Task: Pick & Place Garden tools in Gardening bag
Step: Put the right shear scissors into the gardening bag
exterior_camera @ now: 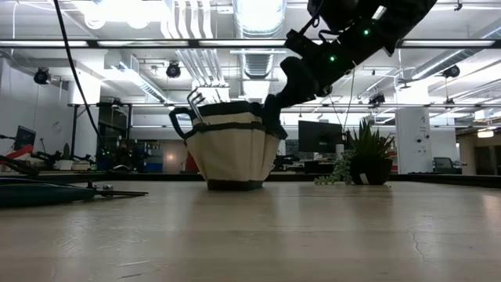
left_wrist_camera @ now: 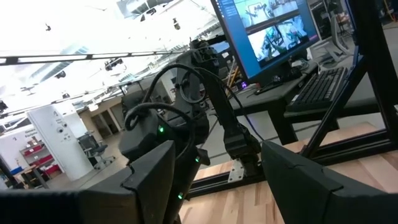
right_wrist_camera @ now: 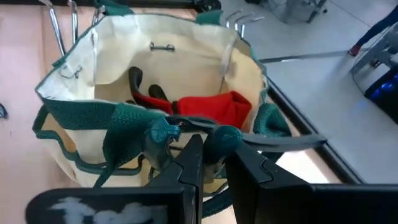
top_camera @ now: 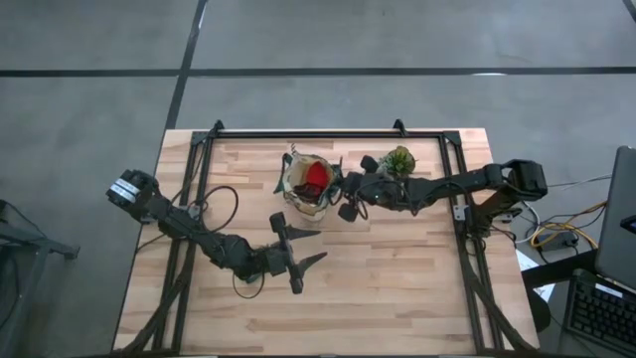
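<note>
The gardening bag (top_camera: 303,184), tan with dark green trim, stands upright on its base at the table's far middle. Inside it lie a red piece (right_wrist_camera: 214,106) and dark handles (right_wrist_camera: 135,79). A rake's metal tines (exterior_camera: 196,98) stick up from the bag's side. My right gripper (right_wrist_camera: 211,163) is at the bag's right rim (exterior_camera: 275,117), shut on pruning shears (right_wrist_camera: 273,142) of dark grey metal with teal parts. My left gripper (top_camera: 308,249) hangs open over the table's middle, nearer than the bag, with nothing between its fingers (left_wrist_camera: 149,180). My right gripper pinches the shears between its two fingers beside their teal round part (right_wrist_camera: 227,137). The fingers come from the table's right, slanting down, and lie across the tool. The shears hang roughly level over the bag's rim, the dark blade end (right_wrist_camera: 305,142) reaching out past it.
A small green plant (top_camera: 397,161) stands just right of the bag, behind my right arm. A black frame (top_camera: 328,132) runs along the table's far edge and sides. Bare wood (top_camera: 397,288) stretches across the near half.
</note>
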`<action>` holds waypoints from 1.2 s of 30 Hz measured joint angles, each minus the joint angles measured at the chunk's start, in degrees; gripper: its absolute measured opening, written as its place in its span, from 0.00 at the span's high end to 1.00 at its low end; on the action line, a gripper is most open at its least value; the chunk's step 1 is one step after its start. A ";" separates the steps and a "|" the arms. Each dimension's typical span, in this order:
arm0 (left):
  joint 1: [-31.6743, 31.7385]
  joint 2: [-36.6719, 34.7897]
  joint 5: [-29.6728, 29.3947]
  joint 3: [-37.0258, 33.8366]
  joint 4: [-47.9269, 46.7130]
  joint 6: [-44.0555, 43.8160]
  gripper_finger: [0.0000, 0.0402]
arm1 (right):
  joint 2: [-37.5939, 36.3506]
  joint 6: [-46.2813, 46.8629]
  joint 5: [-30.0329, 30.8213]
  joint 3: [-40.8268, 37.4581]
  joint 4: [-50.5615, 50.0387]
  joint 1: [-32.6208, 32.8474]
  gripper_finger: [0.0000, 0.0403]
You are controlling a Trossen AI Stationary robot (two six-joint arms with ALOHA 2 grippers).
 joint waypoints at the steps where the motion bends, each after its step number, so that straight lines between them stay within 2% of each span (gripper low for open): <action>1: 0.00 0.00 0.05 0.00 -0.01 -0.01 0.39 | 0.31 1.34 0.03 0.01 -0.29 -0.06 0.90; 3: 0.00 0.00 0.15 0.00 0.04 -0.09 0.39 | 1.04 4.36 0.20 0.01 -0.41 -0.26 0.90; 10: 0.00 0.00 0.22 0.00 0.02 -0.29 0.39 | 2.19 2.55 0.01 0.12 -0.30 -0.24 0.90; 14: 0.00 -0.01 0.22 -0.07 0.00 -0.35 0.39 | 1.51 2.73 0.11 -0.03 -0.58 -0.22 0.86; 26: 0.00 0.00 0.20 -0.11 -0.04 -0.40 0.39 | -0.09 1.47 -0.42 -0.16 -0.89 0.18 0.56; 31: 0.00 0.00 0.20 -0.20 -0.11 -0.40 0.39 | -3.46 1.55 -0.37 -0.14 -2.37 0.20 0.45; 36: 0.00 0.00 0.18 -0.20 -0.17 -0.40 0.39 | -7.82 2.54 0.08 -0.14 -5.46 0.20 0.37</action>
